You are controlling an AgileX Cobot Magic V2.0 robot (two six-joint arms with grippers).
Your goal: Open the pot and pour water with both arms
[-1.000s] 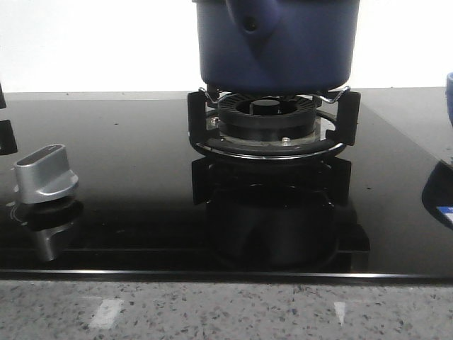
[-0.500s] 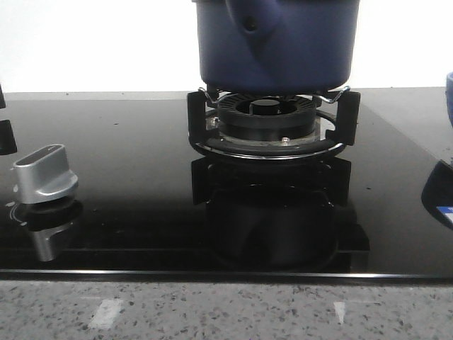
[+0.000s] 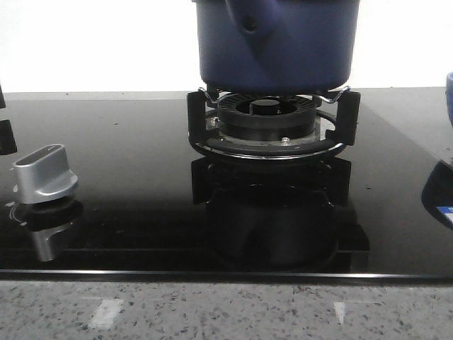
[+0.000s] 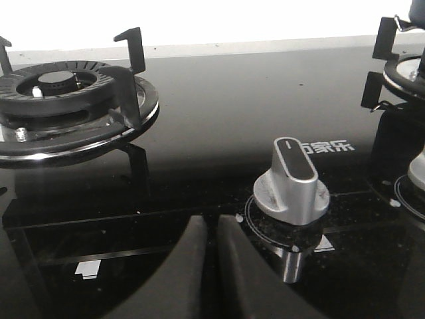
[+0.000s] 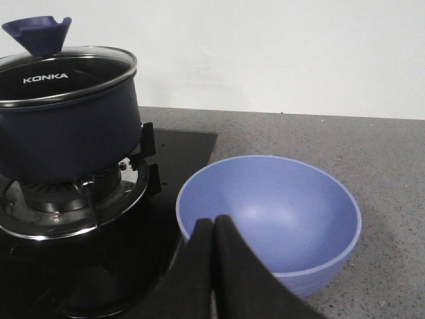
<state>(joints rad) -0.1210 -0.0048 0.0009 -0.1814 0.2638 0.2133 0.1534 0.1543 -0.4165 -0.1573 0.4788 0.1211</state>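
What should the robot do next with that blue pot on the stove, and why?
Probably send the right gripper toward the lid knob. The glass lid is on the pot, so nothing can pour into the pot yet. Both grippers look shut and away from the pot; the left gripper is by the stove dial.

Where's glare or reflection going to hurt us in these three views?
Front view: blown-out white background, mirror-like cooktop doubling the burner and knob. Left wrist view: overexposed top strip, glossy reflections under the knob. Right wrist view: evenly lit, mild glare on the pot lid.
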